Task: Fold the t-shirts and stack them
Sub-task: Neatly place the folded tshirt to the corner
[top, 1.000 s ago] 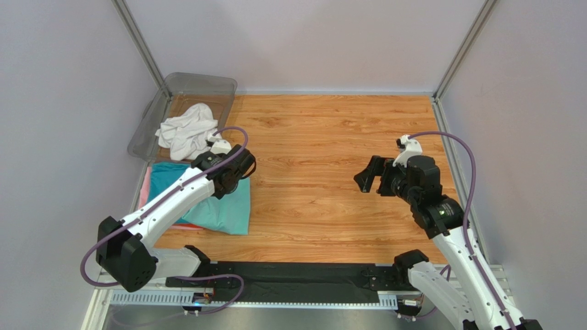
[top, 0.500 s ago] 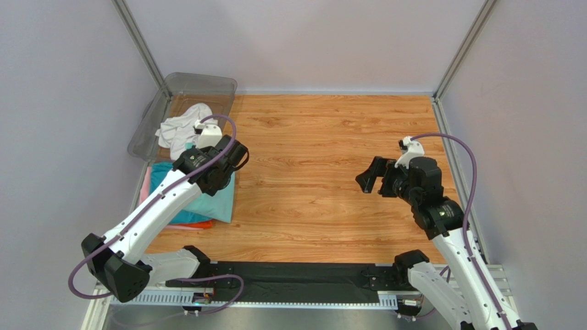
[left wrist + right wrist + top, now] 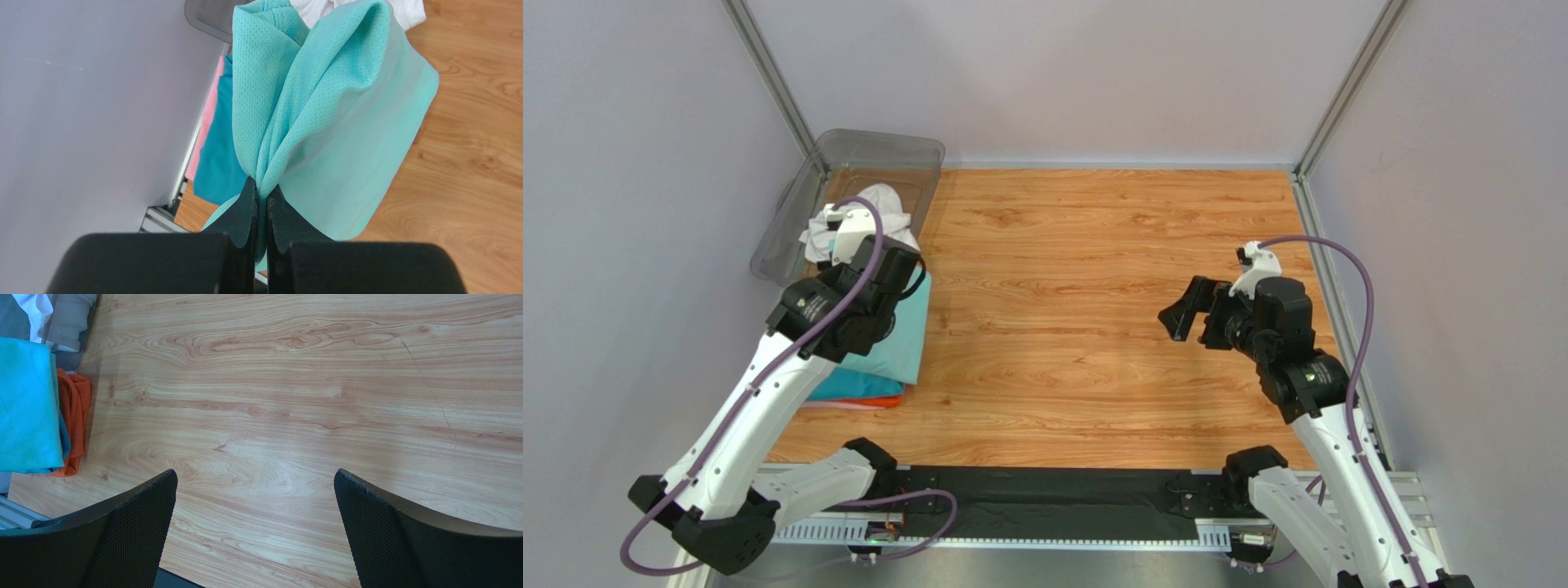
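**A:** Where is the mint t-shirt [image 3: 344,122], and what has hold of it?

**B:** The left fingers [image 3: 248,208] are closed tight on a gathered edge of it. The cloth hangs folded from that pinch, over the stack at the left edge of the tabletop [image 3: 1075,282].

**A:** Why hold it there rather than mid-table?

**B:** My guess is that it goes on top. Under it lie the teal-blue t-shirt [image 3: 218,165], the pink t-shirt [image 3: 205,122] peeking out by the wall, and the orange t-shirt [image 3: 73,404] showing at the stack's near side. Gripping one bunched edge lets the rest drape, so it can be lowered flat over the pile.

**A:** And the right arm?

**B:** The right fingers [image 3: 141,508] stand spread wide with nothing between them, over bare wood well apart from the stack. It looks parked out of the way, since this placement needs one arm.

**A:** Anything left to fold?

**B:** The white t-shirt [image 3: 891,202] sits crumpled at the clear bin [image 3: 879,147], just beyond the stack, so it seems to be next.

**A:** Any risk here?

**B:** The mint cloth is bunched at the pinch, so it may land creased or skewed off the pile.
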Available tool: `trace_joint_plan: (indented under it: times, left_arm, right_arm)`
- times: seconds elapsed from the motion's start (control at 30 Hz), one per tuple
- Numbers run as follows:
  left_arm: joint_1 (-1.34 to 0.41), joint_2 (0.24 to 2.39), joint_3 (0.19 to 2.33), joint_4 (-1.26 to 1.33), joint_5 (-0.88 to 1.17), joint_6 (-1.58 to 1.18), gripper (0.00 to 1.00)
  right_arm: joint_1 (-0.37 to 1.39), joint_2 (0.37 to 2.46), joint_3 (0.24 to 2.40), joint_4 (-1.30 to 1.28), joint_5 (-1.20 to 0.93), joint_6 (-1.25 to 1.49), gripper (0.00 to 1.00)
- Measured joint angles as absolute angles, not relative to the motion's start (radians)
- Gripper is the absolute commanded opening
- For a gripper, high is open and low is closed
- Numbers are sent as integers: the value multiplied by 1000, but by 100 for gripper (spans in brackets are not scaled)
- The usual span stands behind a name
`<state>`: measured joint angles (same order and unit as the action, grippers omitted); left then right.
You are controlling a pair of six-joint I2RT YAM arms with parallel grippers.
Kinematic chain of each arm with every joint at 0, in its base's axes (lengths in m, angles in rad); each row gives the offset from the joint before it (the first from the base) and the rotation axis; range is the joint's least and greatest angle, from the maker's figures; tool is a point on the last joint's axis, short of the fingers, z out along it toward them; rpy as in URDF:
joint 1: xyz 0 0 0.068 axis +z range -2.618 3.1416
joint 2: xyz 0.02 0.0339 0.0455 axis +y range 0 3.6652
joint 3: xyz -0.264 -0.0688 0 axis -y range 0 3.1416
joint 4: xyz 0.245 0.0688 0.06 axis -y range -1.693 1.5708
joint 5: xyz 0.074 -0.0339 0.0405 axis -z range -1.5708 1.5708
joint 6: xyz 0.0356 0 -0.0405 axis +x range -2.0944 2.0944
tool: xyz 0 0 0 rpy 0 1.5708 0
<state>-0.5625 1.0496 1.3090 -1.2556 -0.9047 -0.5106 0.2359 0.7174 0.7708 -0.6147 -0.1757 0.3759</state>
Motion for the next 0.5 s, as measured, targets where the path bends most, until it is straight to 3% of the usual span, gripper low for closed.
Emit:
trace_joint_plan:
  times: [0.5]
  left_arm:
    - [-262, 1018, 1216, -1238, -802, -451, 0]
  right_arm:
    - [204, 714, 766, -615, -194, 377, 100]
